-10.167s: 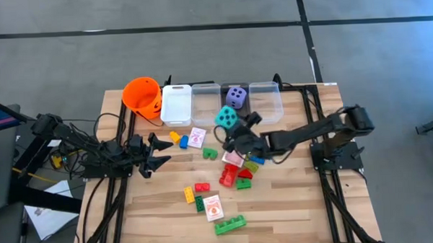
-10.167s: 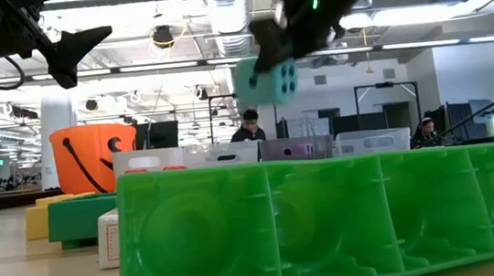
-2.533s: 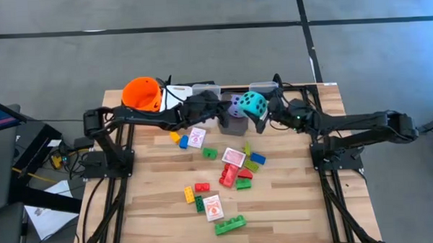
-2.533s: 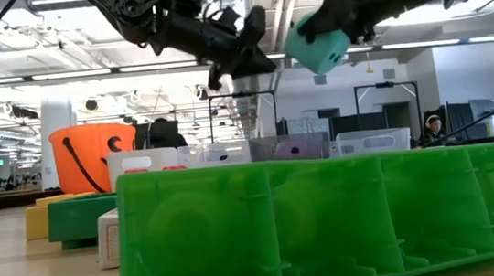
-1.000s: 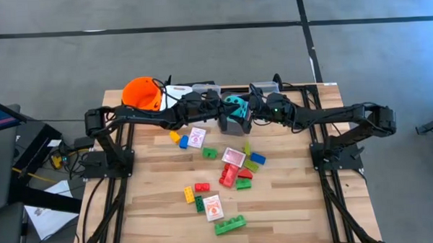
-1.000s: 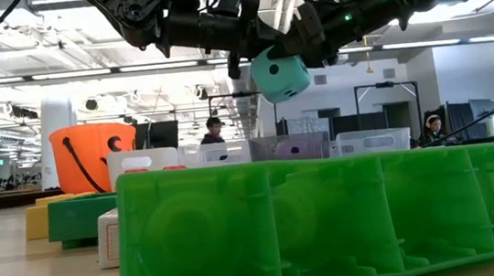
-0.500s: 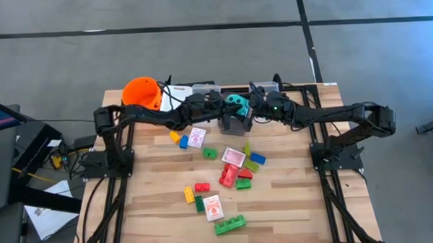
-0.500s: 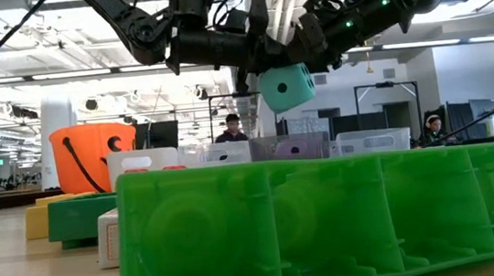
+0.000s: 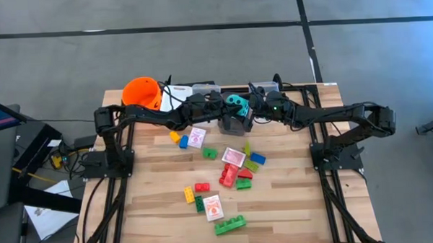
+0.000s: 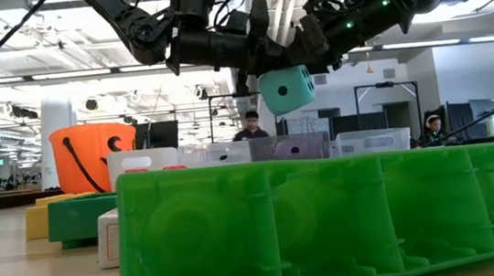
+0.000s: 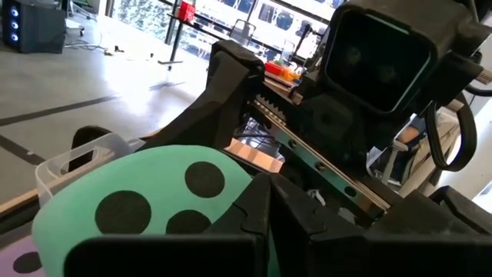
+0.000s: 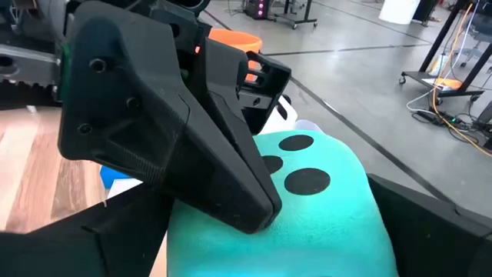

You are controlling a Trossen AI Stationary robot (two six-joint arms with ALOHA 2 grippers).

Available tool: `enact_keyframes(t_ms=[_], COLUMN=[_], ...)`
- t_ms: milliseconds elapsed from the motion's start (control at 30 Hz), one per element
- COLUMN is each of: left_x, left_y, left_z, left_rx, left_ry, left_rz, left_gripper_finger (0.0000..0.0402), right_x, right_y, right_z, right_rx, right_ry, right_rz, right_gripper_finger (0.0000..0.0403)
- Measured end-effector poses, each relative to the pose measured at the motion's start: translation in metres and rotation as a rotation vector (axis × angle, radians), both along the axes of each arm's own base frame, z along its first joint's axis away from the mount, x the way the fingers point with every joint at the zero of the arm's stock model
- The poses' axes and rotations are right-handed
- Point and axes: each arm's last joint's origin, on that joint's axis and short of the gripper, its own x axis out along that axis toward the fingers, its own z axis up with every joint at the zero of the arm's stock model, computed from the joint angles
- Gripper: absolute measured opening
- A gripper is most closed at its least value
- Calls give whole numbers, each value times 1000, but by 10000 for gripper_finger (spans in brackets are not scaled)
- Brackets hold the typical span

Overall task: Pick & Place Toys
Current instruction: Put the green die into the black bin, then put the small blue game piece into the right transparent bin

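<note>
The teal soft die (image 9: 234,101) (image 10: 286,90) hangs in the air over the row of clear bins (image 9: 204,86) at the table's far edge, between my two grippers. My right gripper (image 9: 243,106) reaches in from the right and has it between its wide-open fingers. My left gripper (image 9: 222,109), fingers shut, comes from the left and meets the same die (image 12: 307,208). A purple die (image 10: 292,150) lies in a bin below. Red, green, blue and yellow bricks (image 9: 233,175) and pink-white cards (image 9: 197,136) lie flat on the wood. My left gripper lays its shut fingers (image 12: 223,185) against the die's dotted face (image 12: 265,165), coming level from the table's left. It only touches that face; nothing is between its fingers. My right gripper holds the teal die by two opposite sides (image 12: 369,231), one finger (image 12: 430,223) on each. It comes roughly level from the table's right. The die is lifted clear above the bins, a little tilted.
The orange bucket (image 9: 142,91) stands at the far left of the bin row. A big green brick (image 10: 329,221) lies near the table's near edge (image 9: 231,223). Bare wood shows at the near left and near right.
My left gripper has moved a long way toward the table's right, closing in on the teal die until its shut fingers lie against it. The die has stayed in my right gripper above the bins and has turned slightly.
</note>
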Motion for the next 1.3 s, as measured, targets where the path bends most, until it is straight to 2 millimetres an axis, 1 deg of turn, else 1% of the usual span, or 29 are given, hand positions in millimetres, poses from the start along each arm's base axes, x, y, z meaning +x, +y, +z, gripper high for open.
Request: enact_keyframes(t_ms=[267, 433, 467, 567, 667, 800, 933, 1033, 1133, 1300], left_x=[-1, -3, -4, -7, -8, -8, -10, -14, -22, -43], left_y=[1, 8, 11, 15, 17, 17, 17, 14, 8, -5], left_z=[-2, -5, -8, -23, -15, -19, -5, 5, 28, 65], left_rx=[-7, -44, -53, -89, -83, -80, -35, 10, 66, 75], left_ry=[22, 41, 54, 141, 118, 142, 97, 110, 87, 70], left_rz=[2, -5, 2, 15, 21, 41, 40, 31, 17, 3], left_gripper_finger=[0, 0, 0, 0, 0, 0, 0, 0, 0, 0], right_x=[1, 0, 0, 1, 1, 2, 2, 1, 3, 6], right_y=[2, 3, 3, 3, 3, 3, 3, 3, 8, 25], right_z=[0, -2, -2, 10, 3, 10, 6, 4, 3, -4], right_rx=[3, 32, 44, 32, 40, 17, 25, 30, 44, 98], right_ry=[3, 10, 7, -56, -25, -71, -47, -33, -22, 32], right_rz=[4, 22, 28, 37, 34, 29, 27, 25, 43, 90], right_gripper_finger=[400, 400, 400, 400, 400, 400, 400, 400, 400, 400])
